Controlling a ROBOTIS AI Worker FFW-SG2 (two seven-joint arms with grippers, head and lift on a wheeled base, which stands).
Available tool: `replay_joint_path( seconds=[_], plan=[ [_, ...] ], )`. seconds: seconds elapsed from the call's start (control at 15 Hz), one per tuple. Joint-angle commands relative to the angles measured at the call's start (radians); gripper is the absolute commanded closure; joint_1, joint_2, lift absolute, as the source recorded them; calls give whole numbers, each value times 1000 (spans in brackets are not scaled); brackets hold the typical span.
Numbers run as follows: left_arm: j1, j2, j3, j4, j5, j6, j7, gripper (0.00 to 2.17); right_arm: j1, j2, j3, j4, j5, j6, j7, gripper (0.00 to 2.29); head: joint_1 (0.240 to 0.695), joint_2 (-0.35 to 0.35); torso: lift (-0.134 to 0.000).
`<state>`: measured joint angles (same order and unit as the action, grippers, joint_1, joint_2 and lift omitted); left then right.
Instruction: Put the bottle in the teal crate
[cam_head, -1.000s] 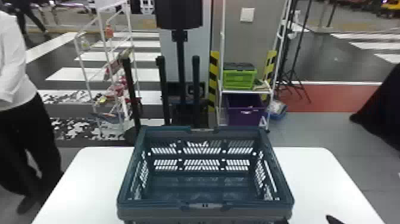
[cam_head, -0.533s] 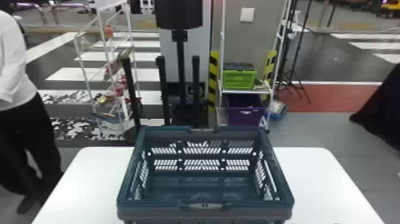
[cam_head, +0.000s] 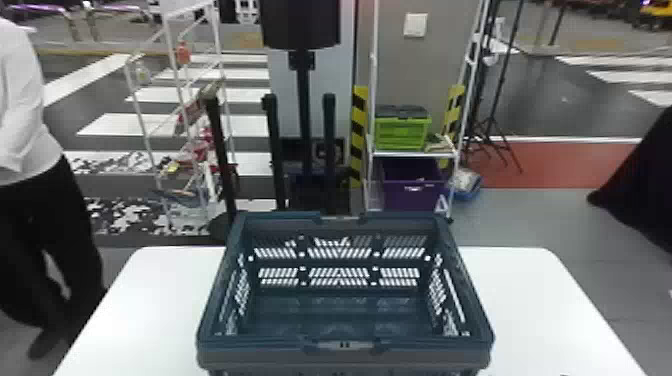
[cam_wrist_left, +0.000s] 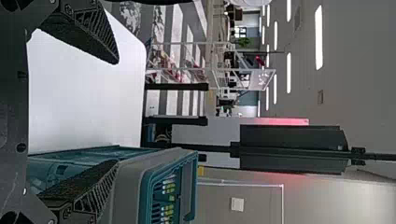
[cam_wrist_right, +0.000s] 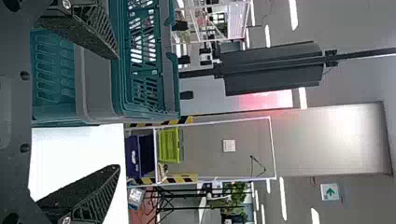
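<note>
From where I stand, the open-topped teal plastic crate with slatted walls (cam_head: 260, 345) sits upright in the middle of the white table with rounded far corners (cam_head: 530, 310), its long sides running across. The near rim carries a pale grey latch (cam_head: 345, 345) at its centre, and the far wall hides the middle of the table's far edge. White tabletop runs alongside both short ends of the crate, giving side room between those ends and the table's slanting side edges. The left gripper (cam_wrist_left: 117, 112) is released, its two black fingers spread wide, with tabletop showing past the gap and the crate beyond one finger. The right gripper (cam_wrist_right: 117, 112) is likewise released, fingers well apart, with the crate beyond one finger and the tabletop past the other. Where the bottle is, I cannot tell. Behind the table, a white metal rack (cam_head: 415, 154) holds a lime-green plastic box with a dark lid (cam_head: 400, 135), and below it is a deep purple bin (cam_head: 410, 200) with a small pale label (cam_head: 414, 188) on its front. A plain white square plate (cam_head: 416, 25) is mounted on the grey wall, and a white and green sign (cam_wrist_right: 330, 192) bears an arrow.
</note>
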<state>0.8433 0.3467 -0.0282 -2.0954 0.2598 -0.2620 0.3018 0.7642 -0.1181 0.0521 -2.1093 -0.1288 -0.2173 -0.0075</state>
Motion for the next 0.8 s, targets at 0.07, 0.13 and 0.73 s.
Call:
replay_joint_path(
  seconds=[0.07, 0.13, 0.73],
  plan=[
    [-6, 0, -1, 8, 4, 1, 0, 130, -3, 0, 0, 2, 1, 8, 1, 53, 499, 0, 0],
    [-9, 0, -1, 9, 6, 1, 0, 130, -3, 0, 0, 0, 0, 8, 1, 53, 499, 0, 0],
    [-12, 9, -1, 6, 12, 10, 2, 130, -3, -8, -2, -1, 6, 26, 3, 56, 499, 0, 0]
  ],
)
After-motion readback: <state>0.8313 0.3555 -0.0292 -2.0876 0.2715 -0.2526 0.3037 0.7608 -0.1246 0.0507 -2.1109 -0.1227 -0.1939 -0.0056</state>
